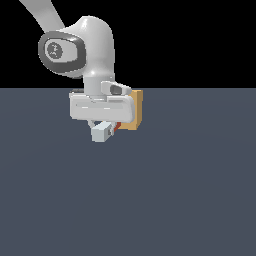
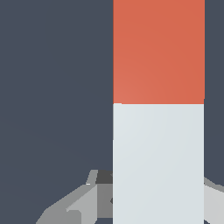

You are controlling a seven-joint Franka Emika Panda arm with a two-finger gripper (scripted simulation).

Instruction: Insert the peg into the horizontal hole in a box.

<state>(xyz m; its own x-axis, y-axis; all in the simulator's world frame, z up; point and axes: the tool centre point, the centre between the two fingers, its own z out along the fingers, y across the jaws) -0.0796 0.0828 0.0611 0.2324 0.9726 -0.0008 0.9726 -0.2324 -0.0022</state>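
The peg (image 1: 103, 131) is held in my gripper (image 1: 102, 126), its pale grey-white end toward the camera and a sliver of its red-orange end toward the tan box (image 1: 135, 111). The box stands just behind the gripper, near the exterior view's middle; my hand hides most of it and the hole is hidden. In the wrist view the peg (image 2: 158, 131) runs from top to bottom right of centre, red-orange half far from the gripper, white half between the grey fingers (image 2: 78, 203). The box is out of the wrist view.
The dark grey floor (image 1: 150, 200) spreads around the arm. The white arm (image 1: 85, 45) comes down from the upper left of the exterior view.
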